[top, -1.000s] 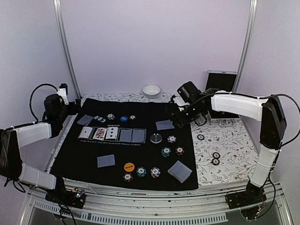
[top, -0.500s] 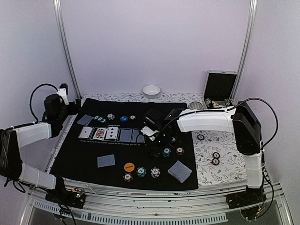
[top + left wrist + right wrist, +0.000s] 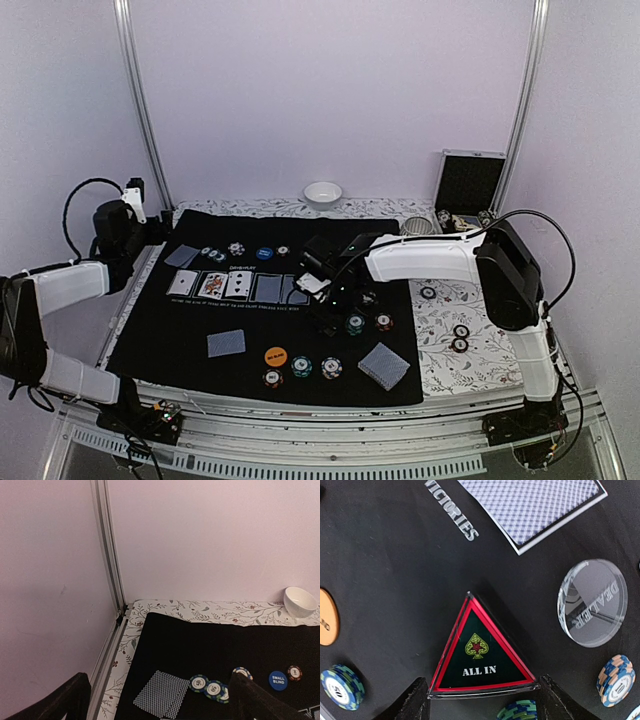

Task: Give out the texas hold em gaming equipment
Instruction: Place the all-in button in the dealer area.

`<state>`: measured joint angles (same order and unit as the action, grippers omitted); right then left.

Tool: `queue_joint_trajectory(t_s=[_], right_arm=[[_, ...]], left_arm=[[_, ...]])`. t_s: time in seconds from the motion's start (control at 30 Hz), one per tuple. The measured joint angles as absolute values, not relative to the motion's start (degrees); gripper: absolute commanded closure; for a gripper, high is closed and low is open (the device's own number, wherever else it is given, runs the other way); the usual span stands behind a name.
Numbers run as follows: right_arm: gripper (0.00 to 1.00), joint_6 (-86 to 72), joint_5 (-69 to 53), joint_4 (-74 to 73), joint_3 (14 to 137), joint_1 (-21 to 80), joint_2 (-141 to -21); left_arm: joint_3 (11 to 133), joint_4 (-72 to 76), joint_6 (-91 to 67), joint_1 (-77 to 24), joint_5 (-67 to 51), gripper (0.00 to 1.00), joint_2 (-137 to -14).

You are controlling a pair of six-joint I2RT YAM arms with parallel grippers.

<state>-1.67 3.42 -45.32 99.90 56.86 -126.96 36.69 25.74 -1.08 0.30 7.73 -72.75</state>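
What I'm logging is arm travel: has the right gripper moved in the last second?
Yes. The right gripper swung left and nearer, from the black mat's far-right corner to its middle.

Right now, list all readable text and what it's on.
"ALL IN": red triangular marker.
"DEALER": clear disc.
"VICTORIES": black mat.
"SMALL BLIND": blue disc.
"50": green chip.
Lettering on orange disc: cut off, unreadable.

That black mat (image 3: 380, 590) looked matt, a felt-like cloth. The red triangular marker (image 3: 479, 655) was smooth, glossy plastic, its edges catching light. The dealer button (image 3: 592, 602) was clear, polished plastic. The card (image 3: 530, 505) was smooth and printed. The white bowl (image 3: 300, 601) shone, and the frame post (image 3: 107, 545) looked like dull metal.
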Motion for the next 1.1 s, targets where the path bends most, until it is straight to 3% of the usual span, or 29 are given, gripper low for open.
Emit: queue_joint_trajectory(t_s=[0.17,0.47,0.87,1.1], right_arm=[[0.5,-2.2,4.1,-46.8,100.0,56.0,-127.5],[0.0,-3.0,4.4,-47.6,101.3,54.8,-128.4],[0.01,-2.3,3.0,-47.4,102.0,54.8,-125.3],[0.01,-1.4,2.7,-36.6,91.4,49.9,-100.6]], left_arm=[[37.0,25.7,-1.1,0.3,7.7,0.02,-72.7],[37.1,25.7,-1.1,0.3,7.7,0.02,-72.6],[37.1,25.8,-1.0,0.3,7.8,0.02,-72.6],[37.1,25.8,-0.9,0.3,8.0,0.02,-72.6]])
